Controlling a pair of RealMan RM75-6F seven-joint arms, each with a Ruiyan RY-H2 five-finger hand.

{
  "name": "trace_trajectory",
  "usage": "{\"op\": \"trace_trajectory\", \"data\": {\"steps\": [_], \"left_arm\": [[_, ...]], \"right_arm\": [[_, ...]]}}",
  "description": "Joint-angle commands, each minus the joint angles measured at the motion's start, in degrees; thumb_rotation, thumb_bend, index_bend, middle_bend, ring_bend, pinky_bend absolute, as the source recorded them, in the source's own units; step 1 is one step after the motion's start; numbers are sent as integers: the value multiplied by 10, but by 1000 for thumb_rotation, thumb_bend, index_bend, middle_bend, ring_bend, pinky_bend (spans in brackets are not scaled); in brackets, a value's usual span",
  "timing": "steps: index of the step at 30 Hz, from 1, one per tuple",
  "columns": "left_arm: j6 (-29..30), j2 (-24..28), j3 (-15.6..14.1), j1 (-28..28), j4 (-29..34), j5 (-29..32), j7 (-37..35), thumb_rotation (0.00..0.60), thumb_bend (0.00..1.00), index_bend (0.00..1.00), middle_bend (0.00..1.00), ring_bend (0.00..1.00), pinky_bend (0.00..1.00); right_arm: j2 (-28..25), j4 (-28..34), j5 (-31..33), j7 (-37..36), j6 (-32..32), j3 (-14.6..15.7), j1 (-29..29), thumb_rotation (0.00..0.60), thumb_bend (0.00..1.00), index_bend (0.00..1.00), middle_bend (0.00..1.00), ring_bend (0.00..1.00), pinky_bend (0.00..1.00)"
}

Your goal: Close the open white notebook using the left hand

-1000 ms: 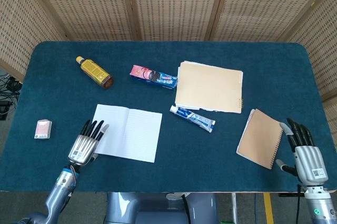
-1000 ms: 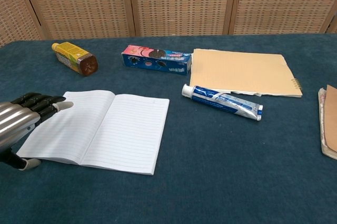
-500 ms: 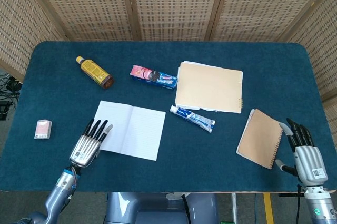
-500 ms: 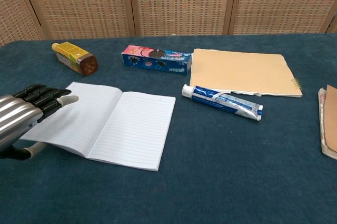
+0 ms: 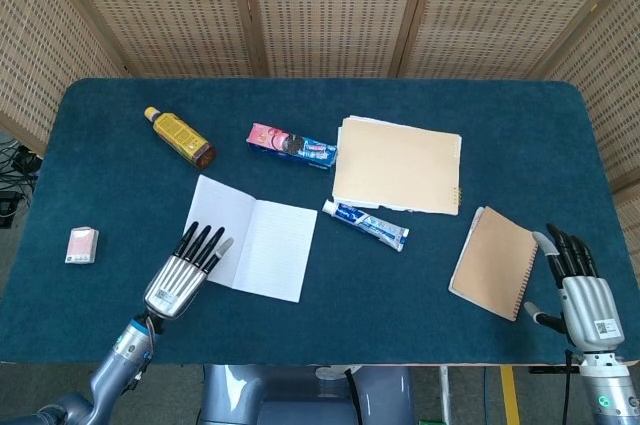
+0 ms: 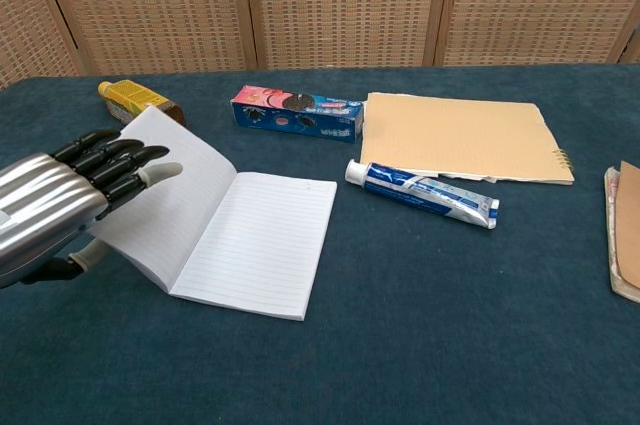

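Note:
The open white notebook (image 5: 262, 237) (image 6: 256, 245) lies left of centre on the blue table (image 5: 400, 300). Its right page is flat, while its left half is tilted up off the cloth. My left hand (image 5: 184, 276) (image 6: 62, 207) holds that raised half at its outer edge. The straight fingers (image 6: 125, 160) lie across the lined side and the thumb (image 6: 88, 257) sits below the edge. My right hand (image 5: 579, 279) hovers at the table's near right corner, fingers apart and holding nothing; only the head view shows it.
Behind the notebook lie a yellow bottle (image 5: 178, 136) (image 6: 135, 103) and a cookie box (image 5: 292, 145) (image 6: 298, 112). To its right are a toothpaste tube (image 5: 366, 224) (image 6: 422, 193), a tan folder (image 5: 398, 165) (image 6: 460, 135) and a brown spiral notebook (image 5: 494, 262). A small box (image 5: 82, 244) sits far left.
The left hand has risen and moved right, lifting the notebook's left half from flat to steeply tilted. The notebook slid slightly right. The right hand has not moved.

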State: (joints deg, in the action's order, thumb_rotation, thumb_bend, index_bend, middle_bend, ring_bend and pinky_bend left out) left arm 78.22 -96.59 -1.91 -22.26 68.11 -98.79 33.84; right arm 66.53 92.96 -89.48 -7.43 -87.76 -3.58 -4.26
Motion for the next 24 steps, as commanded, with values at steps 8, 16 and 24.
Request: {"op": "trace_trajectory", "data": {"steps": [8,16,24], "left_arm": [[28,20,12,-38,38,-65,41,600,526,0,0,0,0],[38,-7,21,-52,33,-82,25,600,347,0,0,0,0],[31,-22,21,-50,28,-69,16,600,345,0,0,0,0]], "right_arm": [[-5,3,2,-11,-4,-2,2,600,119,37,0,0,0],[-6,4,3,-14,-2,-2,2,600,119,38,0,0,0],[-7,4,3,-16,-2,-2,2,600,119,39,0,0,0]]}}
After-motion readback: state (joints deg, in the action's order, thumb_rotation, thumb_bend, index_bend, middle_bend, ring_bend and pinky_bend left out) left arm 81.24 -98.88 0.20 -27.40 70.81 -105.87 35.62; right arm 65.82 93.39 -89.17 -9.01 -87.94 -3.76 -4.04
